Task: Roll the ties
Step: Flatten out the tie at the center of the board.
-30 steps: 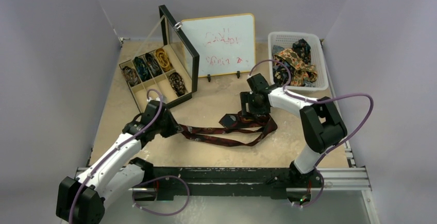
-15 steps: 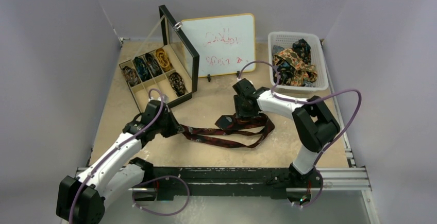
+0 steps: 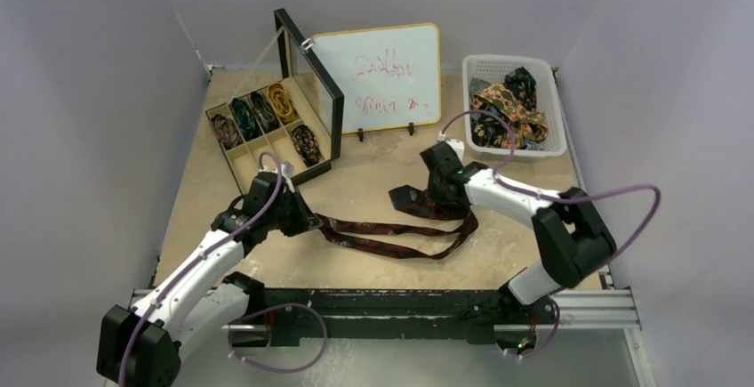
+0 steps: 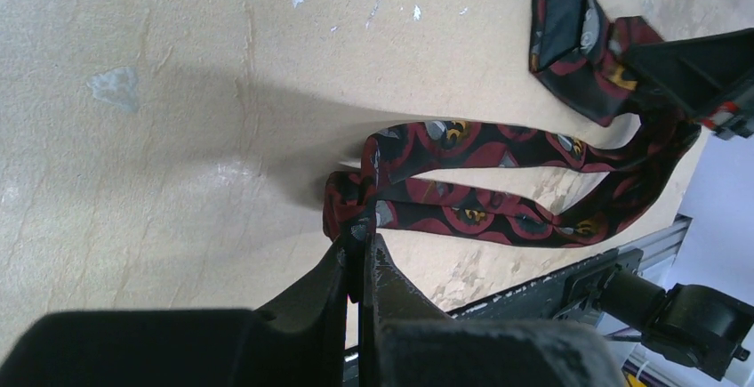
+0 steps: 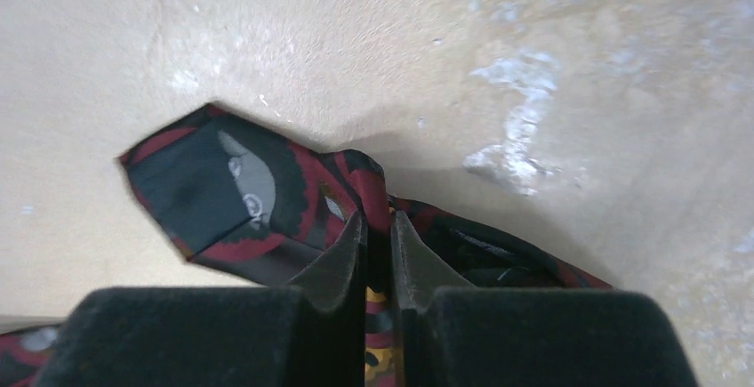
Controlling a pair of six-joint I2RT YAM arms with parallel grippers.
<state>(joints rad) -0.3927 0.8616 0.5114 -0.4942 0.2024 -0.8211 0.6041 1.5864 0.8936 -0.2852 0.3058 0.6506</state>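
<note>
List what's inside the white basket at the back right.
The white basket holds a heap of loose ties: an orange-brown floral tie on top, dark ties beside it. What lies beneath is covered.

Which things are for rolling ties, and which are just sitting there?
For the job: maroon tie, pinched by left gripper and right gripper; loose ties in the basket; rolled ties in the divided box.
Just sitting there: whiteboard; purple cables.

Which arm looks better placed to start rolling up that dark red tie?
Probably the right arm: its jaws pinch the maroon tie right by its pointed end, where a roll could begin. The left arm pins the folded far end.
</note>
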